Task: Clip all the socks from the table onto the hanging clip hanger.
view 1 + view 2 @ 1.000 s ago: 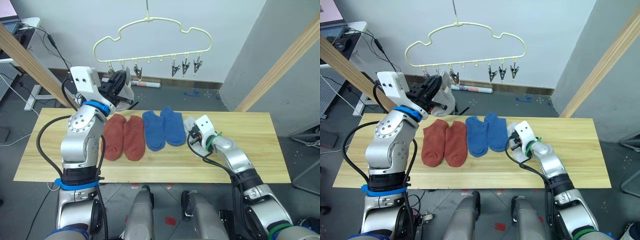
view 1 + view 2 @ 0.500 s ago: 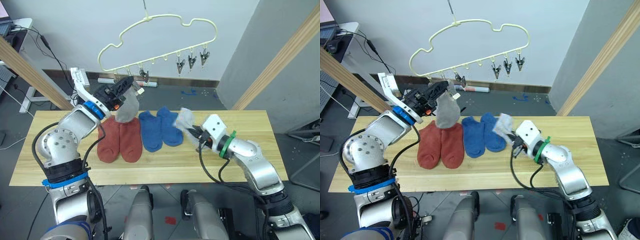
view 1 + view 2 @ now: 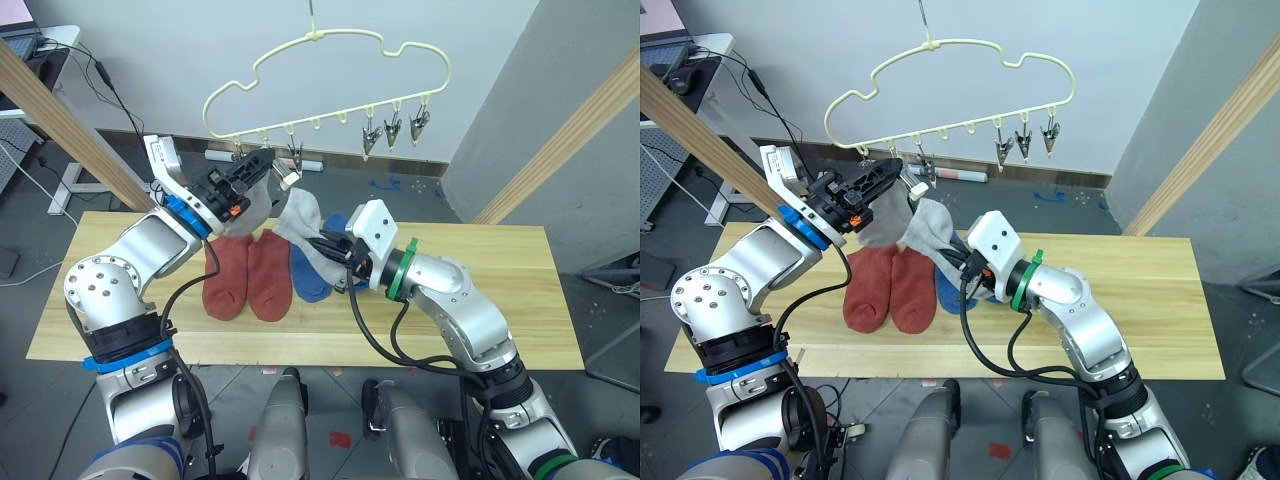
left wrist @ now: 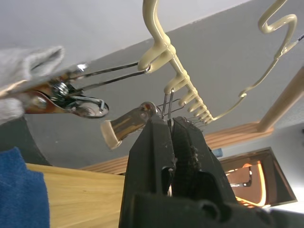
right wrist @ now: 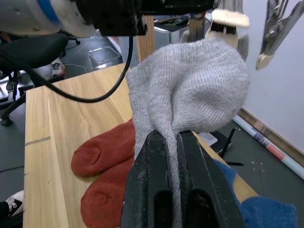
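The pale-yellow clip hanger (image 3: 330, 58) hangs above the table (image 3: 520, 300). One light grey sock (image 3: 246, 208) hangs pinched in a metal clip (image 4: 71, 97) near the hanger's left end. My left gripper (image 4: 168, 124) is up beside it, shut on the neighbouring clip (image 4: 127, 125). My right gripper (image 5: 172, 138) is shut on a second grey sock (image 5: 190, 85), held up just below those clips (image 3: 298, 222). Two rust-red socks (image 3: 247, 280) lie flat on the table. The blue socks (image 3: 308, 278) lie beside them, partly hidden by my right arm.
Three bare clips (image 3: 395, 125) hang at the hanger's right end. Slanted wooden poles stand at the left (image 3: 60, 120) and at the right (image 3: 570, 130). The table's right half (image 3: 510, 260) is bare wood. Cables and a desk sit beyond the left pole.
My right arm swung left and lifted its grey sock from the table's right side up under the left clips. My left gripper shifted a little at the clips beside the first grey sock.
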`<control>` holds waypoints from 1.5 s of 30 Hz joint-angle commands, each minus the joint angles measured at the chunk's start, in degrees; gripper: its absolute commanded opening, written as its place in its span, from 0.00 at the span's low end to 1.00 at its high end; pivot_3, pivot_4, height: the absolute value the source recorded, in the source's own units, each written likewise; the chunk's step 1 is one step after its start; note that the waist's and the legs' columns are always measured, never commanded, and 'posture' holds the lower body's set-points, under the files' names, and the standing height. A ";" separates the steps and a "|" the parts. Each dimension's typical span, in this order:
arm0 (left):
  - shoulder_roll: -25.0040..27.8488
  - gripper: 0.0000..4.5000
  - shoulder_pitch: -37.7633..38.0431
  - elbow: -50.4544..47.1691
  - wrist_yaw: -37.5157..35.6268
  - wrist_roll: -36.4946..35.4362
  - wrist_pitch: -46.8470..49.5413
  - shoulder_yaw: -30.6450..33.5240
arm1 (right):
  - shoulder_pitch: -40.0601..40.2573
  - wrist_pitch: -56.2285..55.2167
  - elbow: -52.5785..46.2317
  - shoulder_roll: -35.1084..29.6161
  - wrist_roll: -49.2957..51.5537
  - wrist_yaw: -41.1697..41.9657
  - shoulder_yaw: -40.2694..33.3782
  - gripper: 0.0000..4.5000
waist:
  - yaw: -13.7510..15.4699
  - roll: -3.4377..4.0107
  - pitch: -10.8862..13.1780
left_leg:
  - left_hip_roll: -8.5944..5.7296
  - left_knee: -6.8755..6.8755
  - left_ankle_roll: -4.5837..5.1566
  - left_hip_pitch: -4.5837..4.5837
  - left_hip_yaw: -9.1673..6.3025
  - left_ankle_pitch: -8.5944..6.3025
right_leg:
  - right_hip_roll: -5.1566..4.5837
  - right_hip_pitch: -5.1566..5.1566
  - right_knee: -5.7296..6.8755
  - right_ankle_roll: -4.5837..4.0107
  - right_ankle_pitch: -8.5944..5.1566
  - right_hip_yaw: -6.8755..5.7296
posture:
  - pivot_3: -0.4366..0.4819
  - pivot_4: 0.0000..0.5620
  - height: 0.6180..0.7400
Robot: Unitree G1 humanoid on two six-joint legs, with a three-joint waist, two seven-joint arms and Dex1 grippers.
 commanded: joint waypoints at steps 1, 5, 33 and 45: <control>1.17 0.00 0.64 -2.35 0.42 -2.26 -0.50 -0.47 | -1.58 -1.51 -0.17 1.26 1.34 -0.09 -0.28 0.00 | 0.08 -0.01 0.02 | 0.00 -0.01 0.00 0.00 -0.01 0.00 | 0.00 0.00 0.00 0.00 0.00 -0.01 | 0.70 0.70 1.00; 2.30 0.00 1.13 -2.39 -0.12 -2.45 -0.55 -1.18 | -2.26 -1.38 -0.04 1.78 1.30 -0.29 -0.64 0.00 | 0.12 0.00 0.05 | 0.00 -0.01 -0.01 0.00 -0.01 0.00 | 0.00 0.00 0.00 0.00 0.00 -0.02 | 0.70 0.70 1.00; 8.74 0.98 5.58 -6.93 -7.63 4.60 -6.53 -6.53 | -2.03 3.31 1.77 7.46 7.51 -1.79 -1.28 0.33 | 0.44 0.06 0.49 | 0.01 -0.18 -0.02 -0.02 0.03 -0.01 | -0.05 -0.07 -0.10 0.00 -0.01 0.00 | 0.71 0.69 1.00; 10.69 0.98 9.11 -12.68 -16.55 21.60 -15.36 -15.43 | 3.99 4.36 -2.47 -2.34 7.50 -1.15 -4.41 0.99 | 1.12 0.07 0.50 | 0.00 -0.38 -0.02 -0.06 0.09 -0.01 | -0.06 -0.14 -0.22 -0.01 -0.01 0.03 | 0.69 0.68 1.00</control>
